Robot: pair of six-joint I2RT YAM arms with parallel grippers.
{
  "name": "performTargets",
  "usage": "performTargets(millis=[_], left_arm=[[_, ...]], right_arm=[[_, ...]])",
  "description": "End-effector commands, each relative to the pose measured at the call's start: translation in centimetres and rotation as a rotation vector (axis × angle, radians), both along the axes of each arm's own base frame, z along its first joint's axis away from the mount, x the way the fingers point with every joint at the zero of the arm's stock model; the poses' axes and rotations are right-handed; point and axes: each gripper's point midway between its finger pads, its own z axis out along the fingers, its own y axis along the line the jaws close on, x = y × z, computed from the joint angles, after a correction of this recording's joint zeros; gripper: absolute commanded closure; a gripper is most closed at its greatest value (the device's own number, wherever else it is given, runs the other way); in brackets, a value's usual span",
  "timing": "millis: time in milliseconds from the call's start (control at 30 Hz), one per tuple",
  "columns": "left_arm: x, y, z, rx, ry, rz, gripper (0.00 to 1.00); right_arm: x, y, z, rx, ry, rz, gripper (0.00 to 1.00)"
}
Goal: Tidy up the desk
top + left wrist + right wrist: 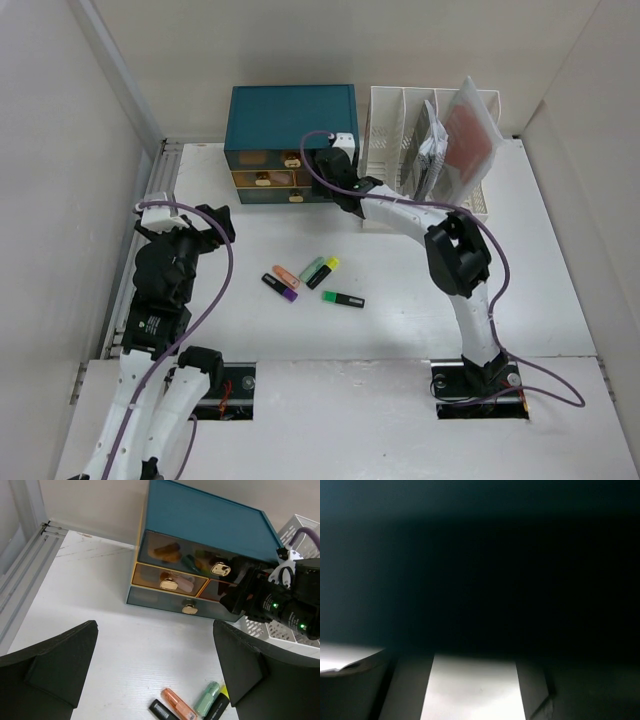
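Your right jaws are nosing at the teal box of drawers (290, 110), maybe for a handle; I cannot tell whether they are gripping. Your left jaws are hanging spread wide above the big flat white counter (520, 280), near 5 marker pens (312, 268).

At the far edge of the desk (540, 290) stand a teal cabinet (290, 120) and a white file rack (395, 125). Five highlighters (311, 269) lie near its middle.

1. So the desk (530, 280) was a big plain white rectangular tabletop, matte, lying flat and level.
2. Surface looked clean mostly, just some faint grey scuffs up by the far-left corner.
3. Right side was bare white all the way to the edge.
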Motion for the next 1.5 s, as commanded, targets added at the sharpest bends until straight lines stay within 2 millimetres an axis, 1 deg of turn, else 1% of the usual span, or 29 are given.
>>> performTargets(millis=[0, 67, 100, 167, 300, 400, 433, 500, 567, 633, 733, 767, 800, 833, 867, 900, 933, 1000, 1067, 1100, 1133, 1167, 1200, 1233, 1267, 1333, 1367, 1433, 1467], left_arm=[[0.0, 0.1, 0.9, 0.003, -0.037, 0.006, 0.00], [0.0, 0.1, 0.9, 0.003, -0.037, 0.006, 0.00], [0.0, 0.1, 0.9, 0.003, -0.037, 0.006, 0.00], [0.0, 0.1, 0.9, 0.003, -0.037, 0.006, 0.00], [0.0, 0.1, 0.9, 0.003, -0.037, 0.006, 0.00], [0.0, 0.1, 0.9, 0.003, -0.037, 0.006, 0.00], [0.0, 0.1, 0.9, 0.003, -0.037, 0.006, 0.00], [0.0, 0.1, 0.9, 0.003, -0.037, 0.006, 0.00], [0.0, 0.1, 0.9, 0.003, -0.037, 0.006, 0.00], [0.0, 0.1, 0.9, 0.003, -0.037, 0.006, 0.00], [0.0, 0.1, 0.9, 0.003, -0.037, 0.006, 0.00], [0.0, 0.1, 0.9, 0.003, -0.037, 0.006, 0.00], [0.0, 0.1, 0.9, 0.003, -0.037, 0.006, 0.00], [0.0, 0.1, 0.9, 0.003, -0.037, 0.006, 0.00], [0.0, 0.1, 0.9, 0.003, -0.037, 0.006, 0.00], [0.0, 0.1, 0.9, 0.003, -0.037, 0.006, 0.00], [0.0, 0.1, 0.9, 0.003, -0.037, 0.006, 0.00], [0.0, 0.1, 0.9, 0.003, -0.037, 0.006, 0.00], [0.0, 0.1, 0.9, 0.003, -0.037, 0.006, 0.00], [0.0, 0.1, 0.9, 0.003, -0.037, 0.006, 0.00], [0.0, 0.1, 0.9, 0.003, -0.037, 0.006, 0.00], [0.0, 0.1, 0.9, 0.003, -0.037, 0.006, 0.00], [0.0, 0.1, 0.9, 0.003, -0.037, 0.006, 0.00], [0.0, 0.1, 0.9, 0.003, -0.037, 0.006, 0.00], [0.0, 0.1, 0.9, 0.003, -0.037, 0.006, 0.00], [0.0, 0.1, 0.9, 0.003, -0.037, 0.006, 0.00], [-0.2, 0.2, 1.1, 0.001, -0.046, 0.006, 0.00], [-0.2, 0.2, 1.1, 0.001, -0.046, 0.006, 0.00], [-0.2, 0.2, 1.1, 0.001, -0.046, 0.006, 0.00]], right_arm=[[1.3, 0.0, 2.0, 0.018, -0.058, -0.052, 0.33], [1.5, 0.0, 2.4, 0.020, -0.068, -0.060, 0.35], [1.5, 0.0, 1.8, 0.013, -0.060, -0.060, 0.35], [1.5, -0.2, 1.8, 0.010, -0.063, -0.068, 0.35], [1.5, -0.2, 1.8, 0.010, -0.063, -0.068, 0.39], [1.6, -0.3, 1.9, 0.006, -0.066, -0.075, 0.44], [1.6, -0.3, 1.9, 0.006, -0.066, -0.075, 0.51], [1.5, -0.1, 1.8, 0.010, -0.063, -0.066, 0.57], [1.4, -0.2, 2.5, 0.020, -0.074, -0.066, 0.64], [1.0, 0.1, 2.8, 0.026, -0.080, -0.057, 0.66], [0.5, -0.3, 2.8, 0.021, -0.074, -0.057, 0.71], [0.4, -0.4, 2.2, 0.016, -0.068, -0.057, 0.71], [0.1, -0.4, 3.0, 0.028, -0.074, -0.048, 0.72], [0.0, -0.5, 2.6, 0.022, -0.067, -0.048, 0.72], [-0.3, -0.7, 2.6, 0.022, -0.067, -0.048, 0.72], [-0.5, -0.7, 3.3, 0.038, -0.078, -0.041, 0.72], [-1.1, -0.4, 3.5, 0.037, -0.077, -0.030, 0.72], [-1.6, -0.8, 3.9, 0.045, -0.086, -0.030, 0.72], [-2.6, -0.2, 4.1, 0.049, -0.089, -0.010, 0.72], [-3.0, -0.5, 3.6, 0.041, -0.080, -0.010, 0.72], [-3.2, -0.6, 3.7, 0.040, -0.078, -0.010, 0.72], [-3.8, -0.2, 4.1, 0.048, -0.080, 0.008, 0.72], [-4.2, 0.1, 3.7, 0.042, -0.073, 0.018, 0.72], [-4.5, -0.2, 3.6, 0.039, -0.069, 0.018, 0.72], [-4.8, -0.4, 4.0, 0.042, -0.073, 0.018, 0.72], [-6.1, 0.1, 3.1, 0.032, -0.053, 0.046, 0.72], [-6.3, -0.2, 3.2, 0.024, -0.055, 0.050, 0.72], [-7.5, 0.3, 2.9, 0.018, -0.047, 0.072, 0.72], [-7.9, -0.2, 2.5, 0.001, -0.040, 0.076, 0.72]])
